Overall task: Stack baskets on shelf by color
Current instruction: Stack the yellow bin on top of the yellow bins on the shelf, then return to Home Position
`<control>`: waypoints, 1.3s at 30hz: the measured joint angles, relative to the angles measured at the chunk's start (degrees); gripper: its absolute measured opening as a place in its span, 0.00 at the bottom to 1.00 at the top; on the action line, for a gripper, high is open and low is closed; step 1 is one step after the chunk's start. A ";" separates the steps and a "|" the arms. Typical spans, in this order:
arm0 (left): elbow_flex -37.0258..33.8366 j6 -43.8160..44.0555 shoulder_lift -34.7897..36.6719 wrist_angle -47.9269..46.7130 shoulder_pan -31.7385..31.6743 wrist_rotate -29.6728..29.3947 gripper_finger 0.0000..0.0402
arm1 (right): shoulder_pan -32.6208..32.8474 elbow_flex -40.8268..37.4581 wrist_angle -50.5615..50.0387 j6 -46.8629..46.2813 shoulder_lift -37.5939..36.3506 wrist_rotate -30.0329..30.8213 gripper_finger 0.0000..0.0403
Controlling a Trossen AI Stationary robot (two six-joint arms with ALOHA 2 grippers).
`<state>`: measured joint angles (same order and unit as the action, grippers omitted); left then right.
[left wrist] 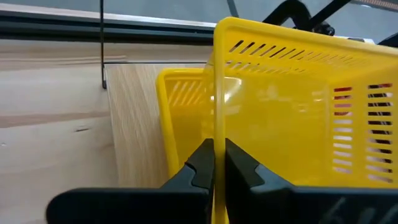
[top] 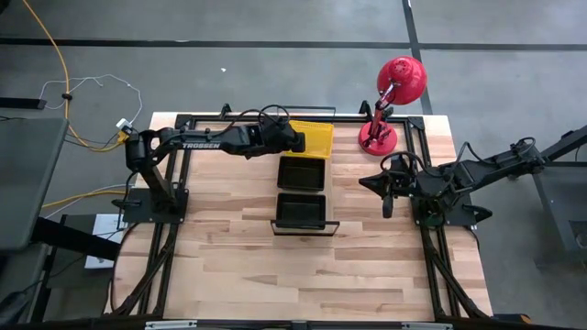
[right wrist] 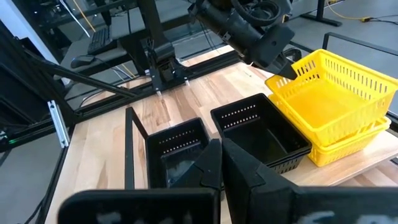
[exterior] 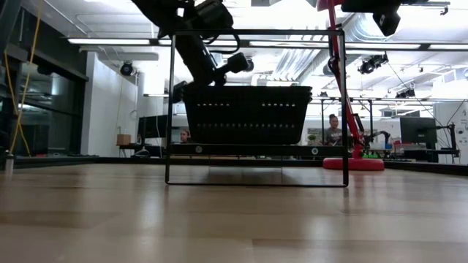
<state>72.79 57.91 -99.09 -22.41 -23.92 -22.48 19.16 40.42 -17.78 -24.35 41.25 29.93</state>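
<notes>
- My left hand (left wrist: 218, 163) clamps the rim of the upper yellow basket (right wrist: 329, 87), tilted over another yellow basket (right wrist: 348, 144) on the shelf (right wrist: 373, 163).
- My right hand (right wrist: 219, 155) hangs closed, empty, above the counter (top: 238, 266) beside two black baskets (top: 302, 171).

A red desk lamp (top: 393, 96) stands at the upper right of the wooden tabletop (top: 303, 266), and a yellow cable (top: 57, 64) trails across the grey floor at upper left.

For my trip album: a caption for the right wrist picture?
Left gripper pinches the upper yellow basket, tilted above another, beside two black baskets.
</notes>
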 joint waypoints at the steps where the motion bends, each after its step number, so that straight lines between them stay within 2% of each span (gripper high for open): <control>1: 0.00 -0.02 0.00 0.00 0.00 0.01 0.02 | 0.00 0.00 0.00 -0.07 0.00 -0.04 0.00; 5: 0.00 -0.06 0.00 0.00 0.00 -0.02 0.09 | 0.00 0.00 0.00 0.27 0.00 -0.12 0.00; 14: 0.00 -3.01 0.90 2.84 -1.74 1.61 0.36 | 0.00 0.00 -0.02 0.38 0.00 -0.21 0.00; 19: 0.00 -9.22 4.92 3.21 -3.94 5.60 0.49 | 0.02 0.00 0.07 2.84 -0.02 -0.63 0.00; 23: 0.00 -20.63 9.47 3.15 -4.67 7.79 0.52 | 0.02 0.00 1.16 3.75 -0.02 -1.24 0.00; 26: -0.07 -29.79 13.10 3.01 -3.35 8.59 0.48 | 0.02 0.00 1.86 5.61 -0.02 -1.29 0.00; 28: -1.15 -34.33 15.62 5.13 -1.29 8.45 0.40 | 0.02 0.00 2.28 7.27 -0.02 -1.29 0.00; 30: -3.56 -37.15 18.60 8.49 0.84 9.37 0.28 | 0.02 0.00 2.62 7.62 -0.02 -1.28 0.00; 33: -8.45 -39.12 22.92 16.21 5.16 11.99 0.07 | 0.02 0.00 2.60 2.97 -0.02 -1.29 0.00; 34: -10.55 -39.22 24.35 18.92 6.78 12.77 0.04 | 0.02 0.00 2.58 1.43 -0.02 -1.28 0.00; 39: -20.33 -39.56 30.22 31.32 16.61 15.45 0.01 | 0.00 0.00 2.65 0.25 -0.02 -4.40 0.00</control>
<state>52.46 18.35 -68.87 8.91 -7.31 -7.03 19.16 40.42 -15.13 -24.10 41.23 25.52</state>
